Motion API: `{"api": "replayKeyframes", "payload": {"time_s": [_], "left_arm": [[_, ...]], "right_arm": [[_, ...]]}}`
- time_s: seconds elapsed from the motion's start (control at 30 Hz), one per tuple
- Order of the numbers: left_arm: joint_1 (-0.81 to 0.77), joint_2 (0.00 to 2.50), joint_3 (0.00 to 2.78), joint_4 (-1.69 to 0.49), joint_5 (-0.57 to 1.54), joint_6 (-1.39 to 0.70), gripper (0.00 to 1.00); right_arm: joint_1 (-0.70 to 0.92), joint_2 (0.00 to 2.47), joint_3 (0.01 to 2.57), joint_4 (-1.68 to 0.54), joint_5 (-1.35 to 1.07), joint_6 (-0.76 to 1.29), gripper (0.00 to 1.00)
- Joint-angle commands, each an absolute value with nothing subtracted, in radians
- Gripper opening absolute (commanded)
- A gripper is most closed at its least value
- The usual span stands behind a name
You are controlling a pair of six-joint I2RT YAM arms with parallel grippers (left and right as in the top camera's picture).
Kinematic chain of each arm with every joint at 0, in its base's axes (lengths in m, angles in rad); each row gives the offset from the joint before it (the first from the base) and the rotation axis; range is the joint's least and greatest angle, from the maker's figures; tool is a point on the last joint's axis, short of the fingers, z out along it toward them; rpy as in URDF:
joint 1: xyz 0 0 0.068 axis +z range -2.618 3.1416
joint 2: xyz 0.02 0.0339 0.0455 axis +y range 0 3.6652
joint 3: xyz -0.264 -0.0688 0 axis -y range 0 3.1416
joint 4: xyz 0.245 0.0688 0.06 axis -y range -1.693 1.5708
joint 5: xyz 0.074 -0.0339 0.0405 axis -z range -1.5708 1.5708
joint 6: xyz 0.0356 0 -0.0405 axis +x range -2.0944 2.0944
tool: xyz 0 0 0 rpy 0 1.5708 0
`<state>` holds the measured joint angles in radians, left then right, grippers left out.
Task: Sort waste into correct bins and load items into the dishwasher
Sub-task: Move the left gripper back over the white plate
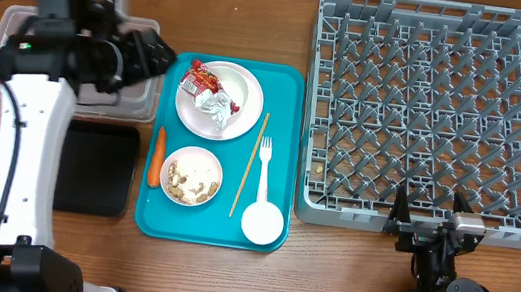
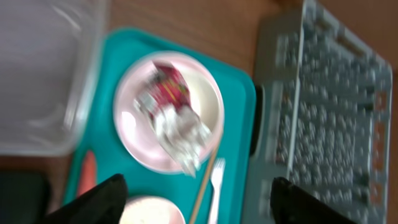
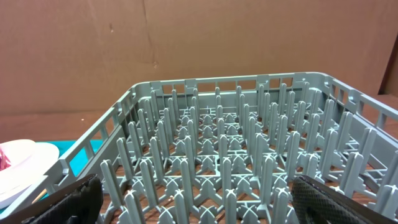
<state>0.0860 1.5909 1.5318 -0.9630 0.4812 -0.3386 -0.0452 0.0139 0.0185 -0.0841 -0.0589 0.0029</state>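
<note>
My left gripper [image 1: 156,55] hovers open and empty by the right edge of the clear tub [image 1: 2,41], just left of the teal tray. On the white plate [image 1: 238,88] lie a red wrapper [image 1: 199,79] and crumpled silver foil. The blurred left wrist view shows the plate [image 2: 134,127], wrapper [image 2: 169,87] and foil [image 2: 183,134] ahead of the spread fingers [image 2: 93,202]. A bowl [image 1: 192,176] holds nuts and rice, with a carrot [image 1: 157,156] beside it. Chopstick [image 1: 249,165], fork [image 1: 264,157] and cup [image 1: 263,222] lie on the tray. My right gripper [image 1: 429,207] stands open at the grey dish rack's [image 1: 441,114] near edge.
The black shallow tray [image 1: 94,167] lies left of the teal tray [image 1: 289,120]. My left arm covers much of the clear tub. In the right wrist view the rack's upright pegs [image 3: 249,155] fill the space ahead, with the plate's rim [image 3: 15,168] at far left.
</note>
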Motion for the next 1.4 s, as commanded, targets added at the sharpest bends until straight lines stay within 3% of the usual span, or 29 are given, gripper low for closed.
{"api": "replayKeyframes", "payload": {"time_s": [0.0, 0.03, 0.07, 0.3, 0.5, 1.03, 1.37], "left_arm": [[0.015, 1.605, 1.515, -0.972, 0.513, -0.344, 0.93], [-0.006, 1.608, 1.510, -0.972, 0.511, -0.342, 0.99], [-0.026, 1.611, 1.506, -0.972, 0.503, -0.336, 1.00], [-0.168, 1.664, 1.505, -0.976, 0.329, -0.337, 1.00], [-0.237, 1.715, 1.505, -0.966, 0.307, -0.337, 1.00], [-0.241, 1.810, 1.506, -0.937, 0.292, -0.276, 1.00], [-0.253, 1.811, 1.506, -0.932, 0.070, -0.376, 0.94]], "right_arm": [[-0.050, 0.003, 0.008, -0.081, -0.047, -0.001, 1.00], [-0.050, 0.003, 0.008, -0.081, -0.047, -0.001, 1.00], [-0.050, 0.003, 0.008, -0.081, -0.046, -0.001, 1.00], [-0.050, 0.003, 0.008, -0.081, -0.046, -0.001, 1.00], [-0.050, 0.003, 0.008, -0.081, -0.046, -0.001, 1.00], [-0.050, 0.003, 0.008, -0.081, -0.046, -0.001, 1.00], [-0.050, 0.003, 0.008, -0.081, -0.047, -0.001, 1.00]]}}
